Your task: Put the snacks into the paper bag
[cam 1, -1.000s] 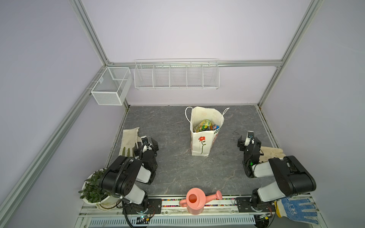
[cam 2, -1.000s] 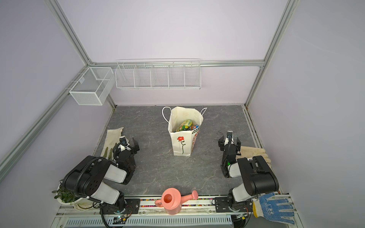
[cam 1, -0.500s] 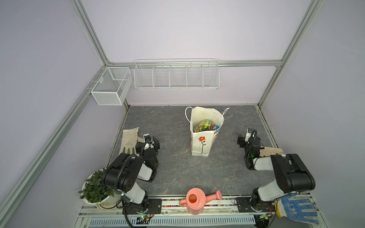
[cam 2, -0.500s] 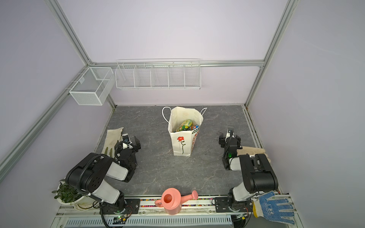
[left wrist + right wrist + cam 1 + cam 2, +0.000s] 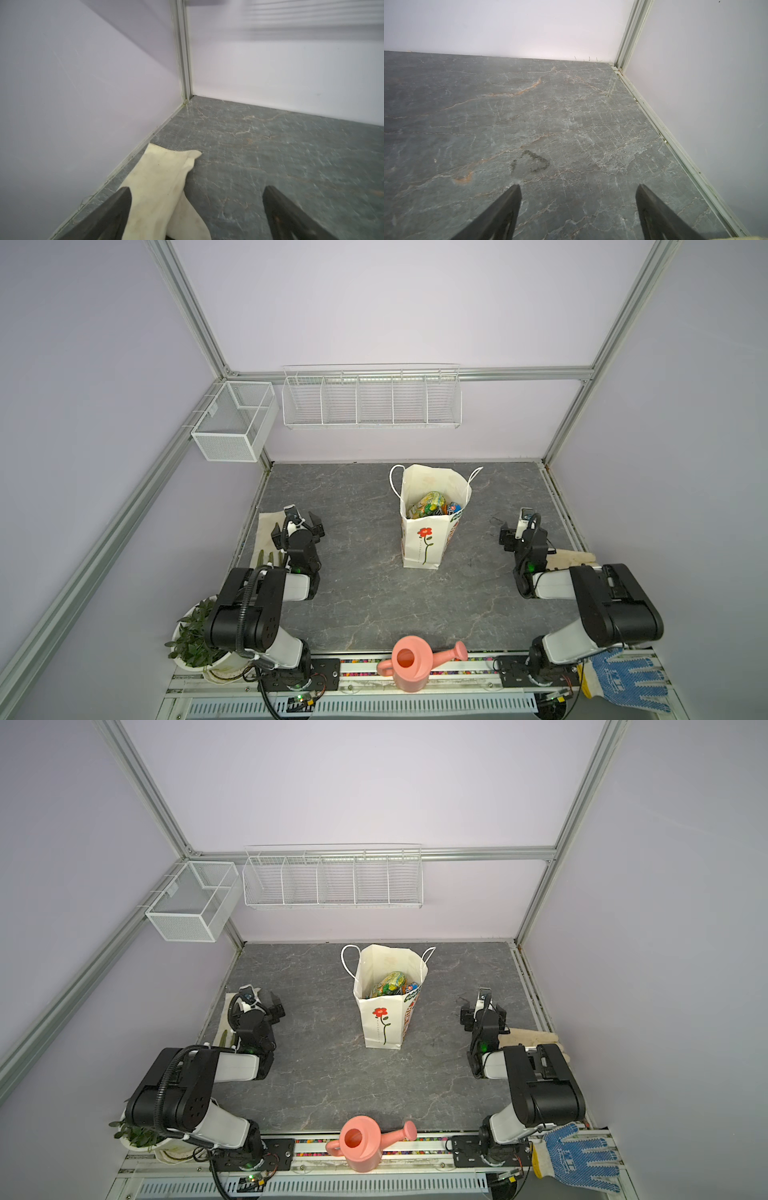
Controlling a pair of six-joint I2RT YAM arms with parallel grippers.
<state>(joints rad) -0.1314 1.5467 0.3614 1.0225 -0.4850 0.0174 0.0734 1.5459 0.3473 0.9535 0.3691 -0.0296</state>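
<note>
Over the last second the left end effector has eased toward the left wall and a little toward the back wall, the right one has only edged slightly toward the back wall, while the paper bag (image 5: 419, 547) hasn't budged. It stands upright mid-desk toward the back wall, red flower facing front, cord handles splayed. The snacks (image 5: 432, 504) are piled inside it, with a green-yellow packet on top and a bit of blue beside it, seen in both top views (image 5: 390, 984). No packets lie out on the grey marbled desk (image 5: 357, 597). Left of the bag and well apart from it, the left end effector (image 5: 296, 524) has its jaws spread wide with nothing held. The left wrist view (image 5: 196, 190) has it above the edge of a cream cloth piece (image 5: 162, 176) lying along the left wall. On the other side, the right end effector (image 5: 524, 531) is likewise gaping and empty over bare desk (image 5: 579, 187), with another beige cloth piece (image 5: 571, 558) just behind it by the right wall. Out front, a pink watering can (image 5: 409, 664) sits on the rail, a potted plant (image 5: 195, 635) sits at the left corner, and a blue-dotted glove (image 5: 623, 680) at the right.
</note>
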